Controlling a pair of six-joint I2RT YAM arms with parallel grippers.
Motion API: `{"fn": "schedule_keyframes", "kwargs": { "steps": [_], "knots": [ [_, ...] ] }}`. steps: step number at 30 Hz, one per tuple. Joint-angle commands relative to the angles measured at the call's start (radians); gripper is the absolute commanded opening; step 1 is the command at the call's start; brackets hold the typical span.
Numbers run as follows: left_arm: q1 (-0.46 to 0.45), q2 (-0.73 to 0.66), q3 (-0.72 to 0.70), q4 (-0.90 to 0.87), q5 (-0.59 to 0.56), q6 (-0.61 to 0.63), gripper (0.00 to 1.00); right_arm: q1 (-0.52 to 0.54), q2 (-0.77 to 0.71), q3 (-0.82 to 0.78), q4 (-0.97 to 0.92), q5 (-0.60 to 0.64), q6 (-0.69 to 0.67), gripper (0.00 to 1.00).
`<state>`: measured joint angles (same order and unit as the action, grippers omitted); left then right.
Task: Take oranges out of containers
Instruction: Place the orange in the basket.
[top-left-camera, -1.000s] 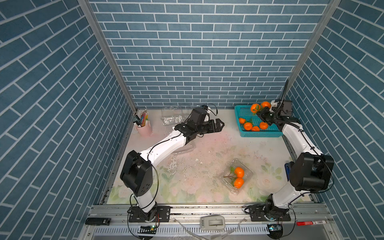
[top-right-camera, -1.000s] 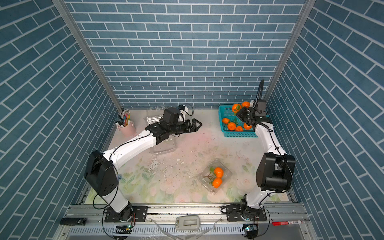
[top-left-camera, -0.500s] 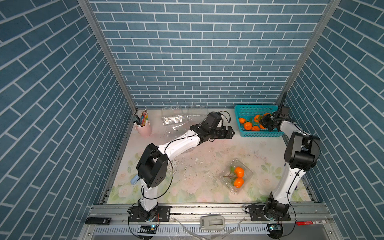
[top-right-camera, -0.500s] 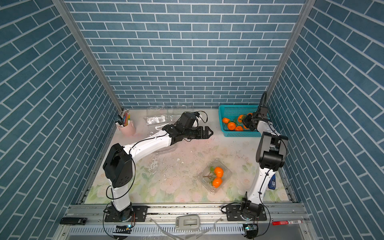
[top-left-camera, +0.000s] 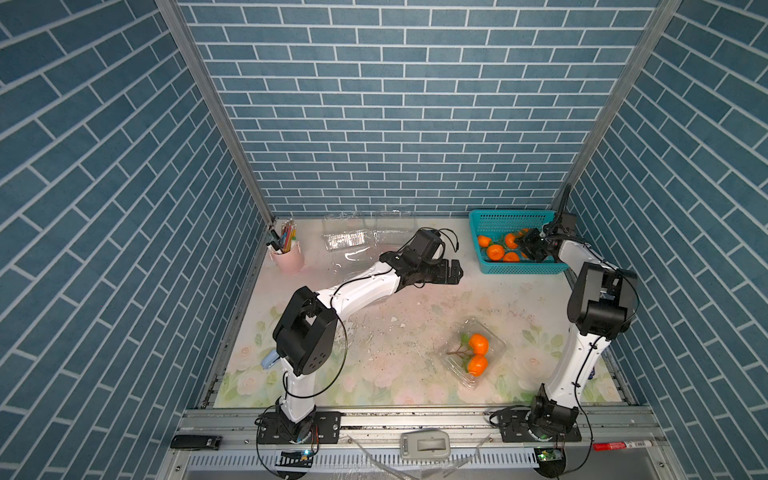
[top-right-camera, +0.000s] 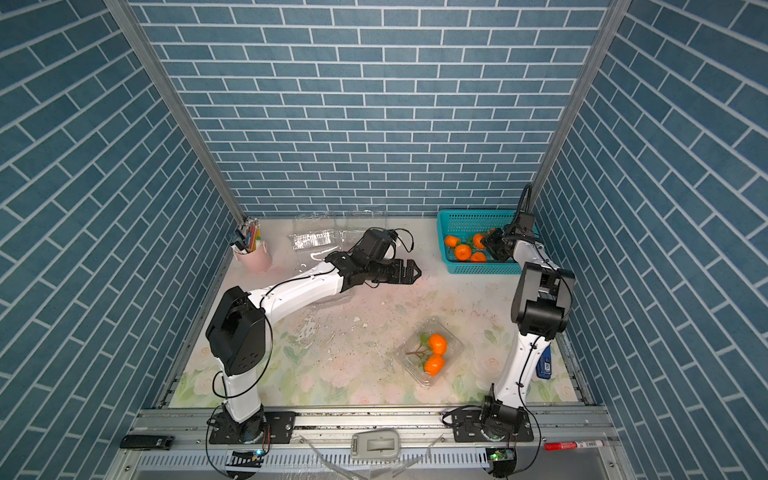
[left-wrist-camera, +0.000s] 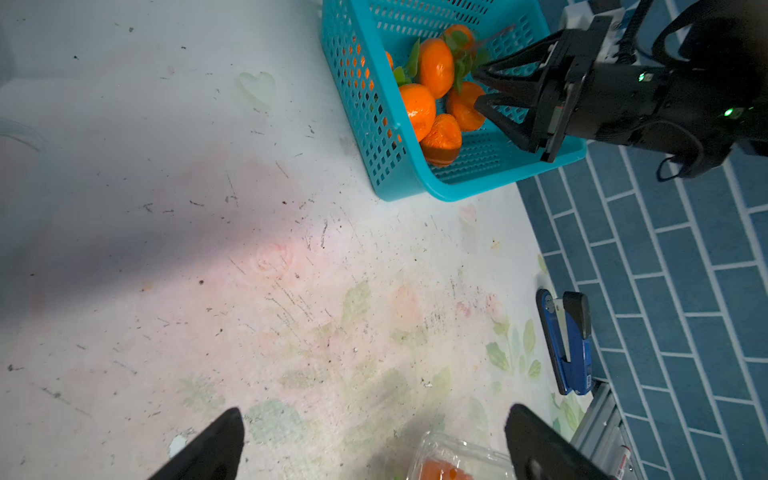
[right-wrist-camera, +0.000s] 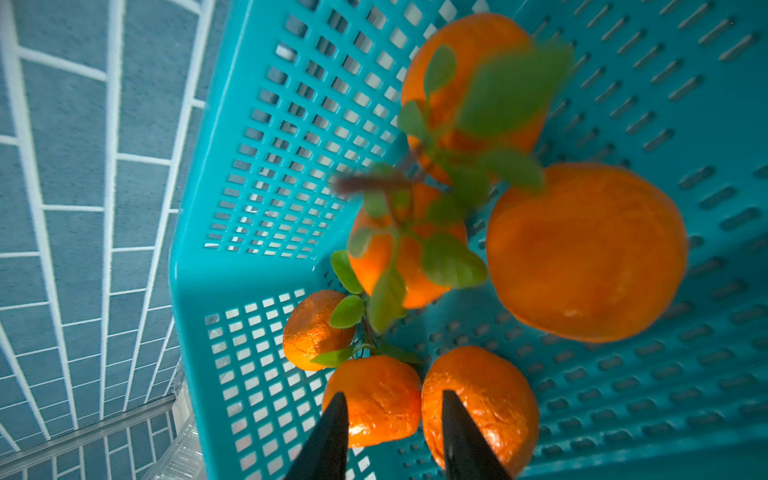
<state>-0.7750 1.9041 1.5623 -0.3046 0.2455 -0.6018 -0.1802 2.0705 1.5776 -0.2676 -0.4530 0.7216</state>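
Note:
One clear container (top-left-camera: 496, 347) (top-right-camera: 453, 343) sits open at the front of the table with two oranges (top-left-camera: 480, 344) (top-right-camera: 437, 343) joined by a twig inside. Its corner shows in the left wrist view as container (left-wrist-camera: 457, 455). My left gripper (top-left-camera: 455, 272) (left-wrist-camera: 376, 419) hovers open above the mid table, nothing between its fingers. My right gripper (top-left-camera: 521, 245) (right-wrist-camera: 392, 415) (left-wrist-camera: 478, 89) is open inside the teal basket (top-left-camera: 515, 270) (right-wrist-camera: 249, 124). Just off its tips a leafy pair of oranges (right-wrist-camera: 582, 253) is blurred, above several other oranges (top-left-camera: 494, 251) (right-wrist-camera: 374, 399) lying in the basket.
Empty clear containers (top-left-camera: 345, 241) (top-right-camera: 316, 239) lie at the back by the wall. A pink pen cup (top-left-camera: 286, 259) stands at the back left. A blue stapler (left-wrist-camera: 567, 340) (top-right-camera: 544, 363) lies by the right wall, near the right arm's base.
My right gripper came down into the basket with a twig-joined pair of oranges and opened, letting them go. My left arm swung right, toward the middle of the table, still open.

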Motion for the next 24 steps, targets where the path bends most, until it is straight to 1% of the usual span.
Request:
{"fn": "schedule_keyframes", "kwargs": {
  "steps": [1, 4, 7, 12, 20, 21, 24],
  "knots": [
    [0.002, -0.019, -0.023, -0.054, -0.039, 0.036, 0.99, 0.004, -0.073, 0.024, -0.041, -0.005, -0.03, 0.42],
    [0.003, -0.045, -0.057, -0.046, -0.063, 0.029, 0.99, 0.011, -0.102, 0.026, -0.057, -0.006, -0.047, 0.49],
    [0.004, -0.068, -0.083, -0.046, -0.073, 0.024, 0.99, 0.023, -0.138, 0.01, -0.055, -0.01, -0.063, 0.52],
    [0.006, -0.111, -0.113, -0.061, -0.085, 0.025, 0.99, 0.06, -0.194, -0.023, -0.065, -0.004, -0.091, 0.61],
    [0.009, -0.216, -0.199, -0.066, -0.111, 0.017, 0.99, 0.157, -0.337, -0.116, -0.079, 0.054, -0.142, 0.75],
    [0.011, -0.229, -0.212, -0.067, -0.115, 0.012, 0.99, 0.173, -0.358, -0.126, -0.088, 0.066, -0.155, 0.8],
    [0.014, -0.27, -0.251, -0.058, -0.111, -0.009, 1.0, 0.219, -0.416, -0.171, -0.115, 0.095, -0.184, 0.82]
  ]
}}
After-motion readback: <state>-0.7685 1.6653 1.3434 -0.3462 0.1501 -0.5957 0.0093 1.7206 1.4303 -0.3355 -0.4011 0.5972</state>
